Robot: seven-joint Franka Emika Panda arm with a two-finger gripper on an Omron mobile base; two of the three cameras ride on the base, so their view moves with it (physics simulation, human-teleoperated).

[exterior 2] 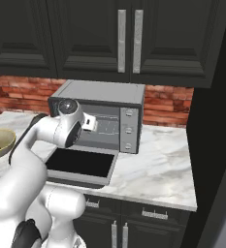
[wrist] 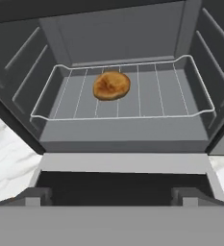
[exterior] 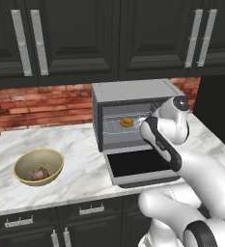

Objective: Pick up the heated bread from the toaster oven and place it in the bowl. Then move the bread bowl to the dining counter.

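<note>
Left base view: boxy grey metal toaster oven on the white grey-veined marble worktop, its dark-glass door dropped flat, and the small round golden-orange bun lying on the wire rack inside. The white arm's wrist is up at the oven mouth, so the gripper itself is blocked from here. To the left, well apart from the oven, sits the wide tan-yellow bowl with a darker brown-grey lumpy piece in it. Right base view: arm bent in front of the open oven over the lowered door, bowl at the far left edge; fingers hidden behind the wrist. Hand view: camera looks straight into the cavity, bun slightly left of centre on the rack, nothing touching it. The two dark finger tips sit low and wide apart, so the gripper looks spread and empty, hanging over the door, short of the rack. Step in hand, I'd say: the reach for the bread, first pick not yet made. Next move probably calls for pushing forward and down into the cavity, keeping under the oven roof, straddling the bun and closing on its flat sides without snagging the wires.
</note>
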